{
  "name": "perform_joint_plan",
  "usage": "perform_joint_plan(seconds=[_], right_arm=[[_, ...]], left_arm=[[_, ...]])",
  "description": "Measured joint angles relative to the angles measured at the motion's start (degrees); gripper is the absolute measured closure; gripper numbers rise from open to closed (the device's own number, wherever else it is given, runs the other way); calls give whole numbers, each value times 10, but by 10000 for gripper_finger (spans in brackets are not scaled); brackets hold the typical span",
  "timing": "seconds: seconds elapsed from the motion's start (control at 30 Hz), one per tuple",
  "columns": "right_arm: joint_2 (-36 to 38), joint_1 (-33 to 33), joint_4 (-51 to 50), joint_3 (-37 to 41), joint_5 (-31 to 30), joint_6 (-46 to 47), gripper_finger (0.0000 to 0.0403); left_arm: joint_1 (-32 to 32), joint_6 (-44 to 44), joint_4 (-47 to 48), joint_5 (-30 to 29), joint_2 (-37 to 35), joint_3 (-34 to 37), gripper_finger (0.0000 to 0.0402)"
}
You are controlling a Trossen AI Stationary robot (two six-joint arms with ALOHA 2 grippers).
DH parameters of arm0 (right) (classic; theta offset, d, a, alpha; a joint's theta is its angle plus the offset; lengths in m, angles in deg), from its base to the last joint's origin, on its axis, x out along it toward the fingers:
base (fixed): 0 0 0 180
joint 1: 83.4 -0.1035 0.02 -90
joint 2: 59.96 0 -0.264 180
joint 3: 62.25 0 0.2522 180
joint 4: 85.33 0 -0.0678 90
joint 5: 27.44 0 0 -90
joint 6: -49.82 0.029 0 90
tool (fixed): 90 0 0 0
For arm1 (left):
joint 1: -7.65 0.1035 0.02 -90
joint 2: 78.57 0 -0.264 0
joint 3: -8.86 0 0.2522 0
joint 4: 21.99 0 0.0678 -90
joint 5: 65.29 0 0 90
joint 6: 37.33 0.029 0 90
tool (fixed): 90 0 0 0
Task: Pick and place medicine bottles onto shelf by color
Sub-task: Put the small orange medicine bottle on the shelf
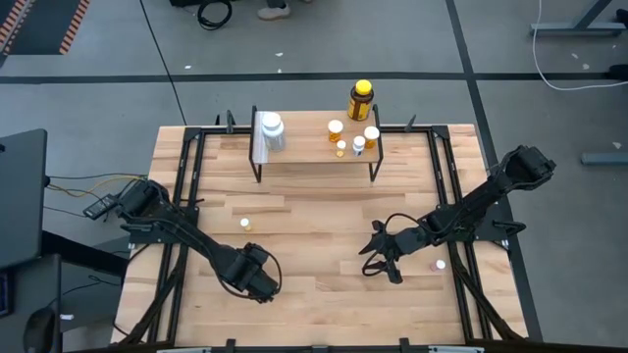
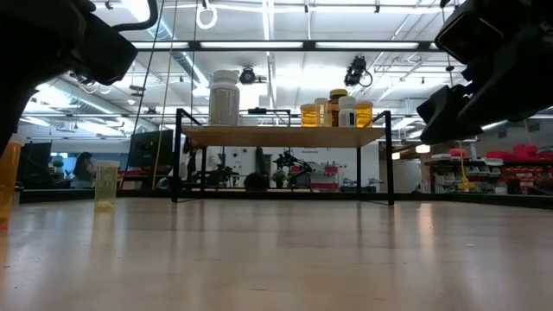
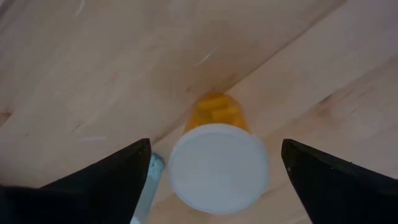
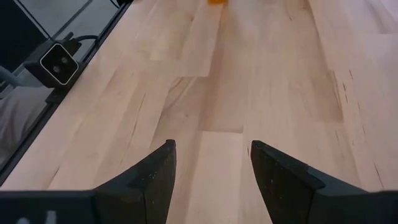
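Your left pincer [image 3: 211, 180] hangs wide open over a small orange bottle [image 3: 217, 158] with a white cap, one finger on either side of it and, as far as the wrist view lets you judge, neither touching yet. The bottle stands upright on the tabletop [image 1: 324, 294], directly below the pincer. Expect it to be light, rigid and smooth-sided, so it could tip or skid if one finger arrives first; take it across the cap or just under it, squarely. Your right pincer [image 4: 211, 171] waits partly open and empty over bare wood. Ahead of both pincers stands the shelf [image 1: 314, 154], with a larger white bottle [image 1: 272, 130] at one end and orange ones grouped at the other. The tabletop is flat, pale planking; beyond it lies an open workshop.
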Motion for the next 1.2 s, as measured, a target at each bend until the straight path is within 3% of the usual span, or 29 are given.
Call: perform_joint_plan(seconds=[1.0,1.2], right_arm=[[0,0,-2,-1,0,4,189],[0,0,-6,-1,0,4,189]], left_arm=[[0,3,0,1,0,0,179],[0,3,0,1,0,0,188]])
